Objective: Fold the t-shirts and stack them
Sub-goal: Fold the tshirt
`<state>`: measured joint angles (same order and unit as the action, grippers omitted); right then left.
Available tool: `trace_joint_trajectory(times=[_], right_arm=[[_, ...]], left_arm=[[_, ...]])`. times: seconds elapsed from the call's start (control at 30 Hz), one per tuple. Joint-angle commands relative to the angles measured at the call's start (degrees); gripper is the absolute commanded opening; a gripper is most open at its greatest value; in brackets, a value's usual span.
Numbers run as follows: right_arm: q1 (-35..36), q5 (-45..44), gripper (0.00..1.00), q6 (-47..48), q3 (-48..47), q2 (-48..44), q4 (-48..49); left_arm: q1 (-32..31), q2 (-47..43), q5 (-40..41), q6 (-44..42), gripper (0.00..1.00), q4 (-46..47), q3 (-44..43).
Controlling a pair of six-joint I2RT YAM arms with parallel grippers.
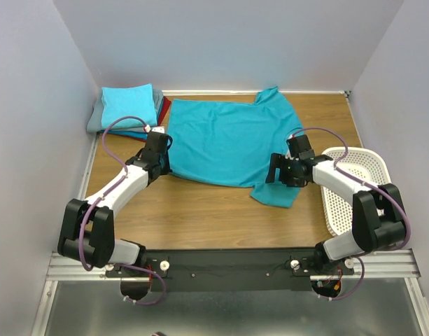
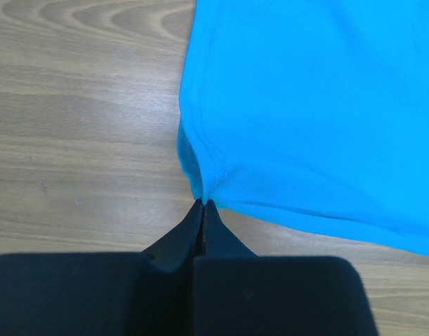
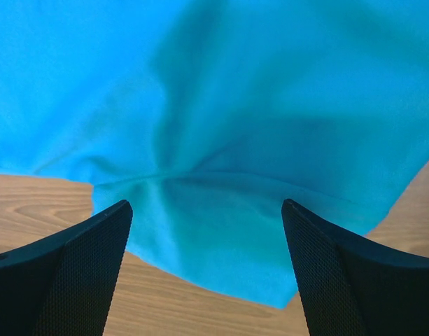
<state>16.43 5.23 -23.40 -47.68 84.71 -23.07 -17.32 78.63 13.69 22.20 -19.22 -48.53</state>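
A teal-blue t-shirt (image 1: pixel 228 143) lies spread on the wooden table, one sleeve near the front right. My left gripper (image 1: pixel 160 166) is shut on the shirt's near-left corner; the left wrist view shows the cloth (image 2: pixel 305 119) pinched at the closed fingertips (image 2: pixel 204 203). My right gripper (image 1: pixel 278 176) is open over the shirt's near-right sleeve; in the right wrist view the cloth (image 3: pixel 221 140) lies between and beyond the spread fingers (image 3: pixel 95 245). A stack of folded t-shirts (image 1: pixel 129 106), light turquoise on top with grey and dark red below, sits at the back left.
A white perforated plastic basket (image 1: pixel 354 189) stands at the right edge beside my right arm. Grey walls close in the left, back and right sides. Bare wood (image 1: pixel 200 220) lies in front of the shirt.
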Motion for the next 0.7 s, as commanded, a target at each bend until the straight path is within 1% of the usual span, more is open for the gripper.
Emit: trace_joint_trajectory(times=[0.0, 0.1, 0.13, 0.17, 0.27, 0.47, 0.67], right_arm=[[1.6, -3.7, 0.93, -2.3, -0.3, -1.0, -7.3], [4.2, -4.9, 0.92, -3.9, -1.5, -1.1, -12.3], [4.9, -6.8, 0.92, -4.5, -1.7, -1.2, -13.4], [6.4, -7.6, 0.92, -5.8, -1.9, -1.5, -15.4], [8.0, -8.8, 0.92, -8.5, -1.5, -2.9, -18.3], [8.1, -12.0, 0.93, -11.9, -0.8, -6.4, -21.0], [8.0, -15.7, 0.91, -13.7, 0.8, -3.1, -20.3]], left_arm=[[0.1, -1.2, -3.8, -3.8, 0.0, 1.0, 0.7], [0.2, -1.8, -5.0, -4.1, 0.0, 1.3, 0.7], [0.2, -2.2, -4.9, -4.0, 0.0, 1.3, 0.9], [0.2, -2.9, -4.0, -3.9, 0.0, 1.2, 1.2], [0.2, -4.5, -2.5, -3.6, 0.0, 1.1, 1.4], [0.2, -5.9, -2.9, -3.5, 0.0, 1.4, 1.6], [0.1, -6.5, -3.9, -3.4, 0.0, 1.7, 1.9]])
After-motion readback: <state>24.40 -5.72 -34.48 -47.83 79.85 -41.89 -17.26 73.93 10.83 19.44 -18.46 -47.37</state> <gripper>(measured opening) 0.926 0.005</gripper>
